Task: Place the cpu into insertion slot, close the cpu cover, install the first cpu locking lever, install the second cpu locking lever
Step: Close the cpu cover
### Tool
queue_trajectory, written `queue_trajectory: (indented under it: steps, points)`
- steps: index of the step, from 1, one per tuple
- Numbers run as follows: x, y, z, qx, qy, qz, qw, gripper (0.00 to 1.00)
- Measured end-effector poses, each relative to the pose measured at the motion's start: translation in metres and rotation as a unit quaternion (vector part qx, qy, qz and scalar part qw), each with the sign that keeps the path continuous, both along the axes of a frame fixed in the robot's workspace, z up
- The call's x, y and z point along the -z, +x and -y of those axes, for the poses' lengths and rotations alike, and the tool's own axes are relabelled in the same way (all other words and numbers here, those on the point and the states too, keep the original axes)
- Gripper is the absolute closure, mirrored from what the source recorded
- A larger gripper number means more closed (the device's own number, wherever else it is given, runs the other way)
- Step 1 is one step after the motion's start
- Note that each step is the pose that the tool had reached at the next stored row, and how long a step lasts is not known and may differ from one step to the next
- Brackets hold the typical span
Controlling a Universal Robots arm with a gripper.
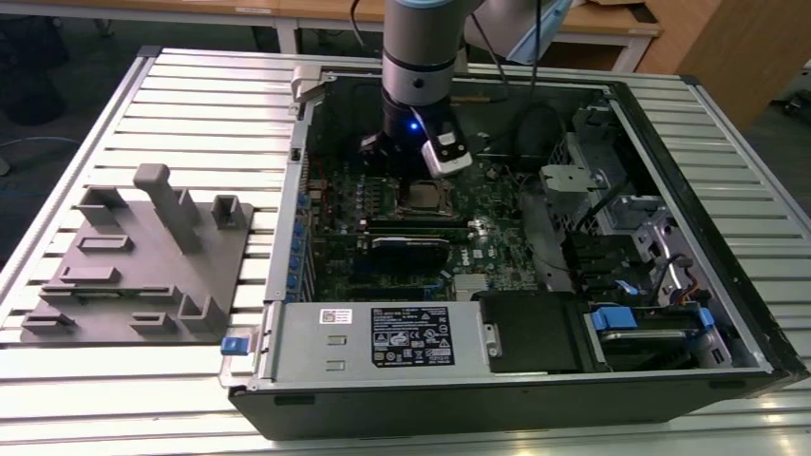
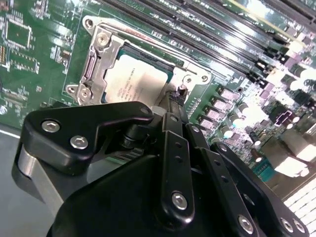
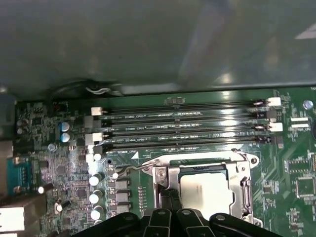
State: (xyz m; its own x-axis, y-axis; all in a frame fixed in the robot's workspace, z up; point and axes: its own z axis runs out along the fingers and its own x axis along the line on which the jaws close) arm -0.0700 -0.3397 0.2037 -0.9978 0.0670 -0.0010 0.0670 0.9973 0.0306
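The gripper [image 2: 174, 101] holds its jaws pressed together with nothing between them, their tips at a corner of the cpu cover [image 2: 96, 61]. The cover lies flat over the cpu [image 2: 136, 79], which sits in the insertion slot [image 2: 150, 53]. Beyond run the memory slots [image 2: 212, 34] on the green motherboard [image 2: 29, 59].
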Motion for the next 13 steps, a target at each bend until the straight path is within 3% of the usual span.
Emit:
queue_trajectory:
  steps: [5,13]
  points:
    - [0.0015,0.0000,0.0000,-0.016,0.0000,0.0000,0.99988,0.89]
    - [0.0021,-0.0001,0.0000,-0.017,0.0001,0.0001,0.99986,0.89]
